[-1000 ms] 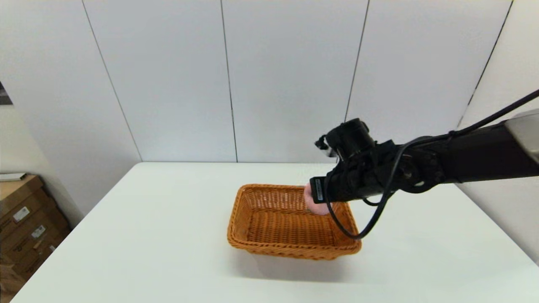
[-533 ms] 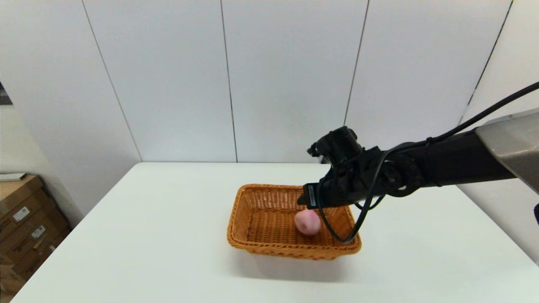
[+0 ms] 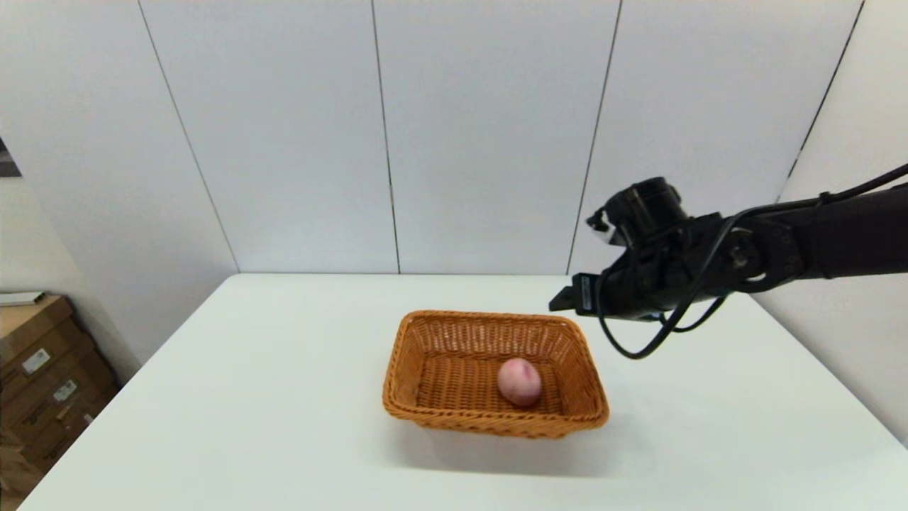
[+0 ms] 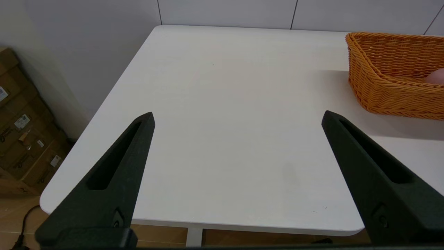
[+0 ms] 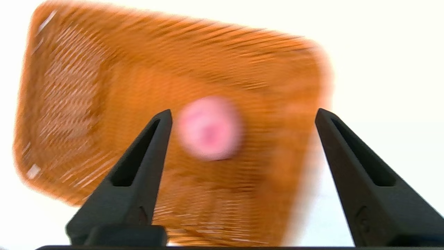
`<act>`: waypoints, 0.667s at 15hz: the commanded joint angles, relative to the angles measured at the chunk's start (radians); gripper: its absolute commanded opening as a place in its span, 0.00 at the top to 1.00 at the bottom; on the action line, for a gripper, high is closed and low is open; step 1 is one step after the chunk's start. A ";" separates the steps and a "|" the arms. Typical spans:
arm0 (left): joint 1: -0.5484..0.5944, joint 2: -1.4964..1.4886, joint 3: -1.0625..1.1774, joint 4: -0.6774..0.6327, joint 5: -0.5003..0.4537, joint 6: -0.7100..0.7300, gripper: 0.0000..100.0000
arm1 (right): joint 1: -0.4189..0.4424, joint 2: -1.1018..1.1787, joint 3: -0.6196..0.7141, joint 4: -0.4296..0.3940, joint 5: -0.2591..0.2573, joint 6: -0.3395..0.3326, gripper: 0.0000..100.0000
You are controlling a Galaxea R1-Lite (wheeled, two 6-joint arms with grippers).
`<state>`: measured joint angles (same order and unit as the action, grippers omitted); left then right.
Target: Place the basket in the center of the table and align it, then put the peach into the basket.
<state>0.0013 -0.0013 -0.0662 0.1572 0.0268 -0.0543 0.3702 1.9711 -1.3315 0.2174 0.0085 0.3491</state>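
The orange-brown wicker basket (image 3: 489, 428) stands near the middle of the white table (image 3: 248, 397). The pale pink peach (image 3: 519, 381) lies on the basket's floor, toward its right side. My right gripper (image 3: 564, 301) hangs in the air above and to the right of the basket's far right corner. In the right wrist view my right gripper (image 5: 243, 110) is open and holds nothing, with the peach (image 5: 209, 127) and basket (image 5: 86, 104) below it. My left gripper (image 4: 237, 116) is open over the table's near left part, with the basket (image 4: 381, 90) off to its side.
Stacked cardboard boxes (image 3: 42, 369) stand on the floor left of the table, also seen as boxes (image 4: 20, 121) in the left wrist view. A white panelled wall (image 3: 383, 142) rises right behind the table's far edge.
The right gripper has let the peach go; it dropped onto the basket floor. The gripper then rose and pulled back to the right, away from the basket.
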 commanded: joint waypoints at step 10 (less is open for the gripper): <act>0.000 0.000 0.002 0.001 0.001 -0.007 0.00 | -0.534 -0.143 0.055 0.063 0.123 -0.220 0.00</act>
<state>0.0013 -0.0013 -0.0645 0.1572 0.0272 -0.0604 -0.1713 1.8564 -1.2872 0.2798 0.1302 0.1270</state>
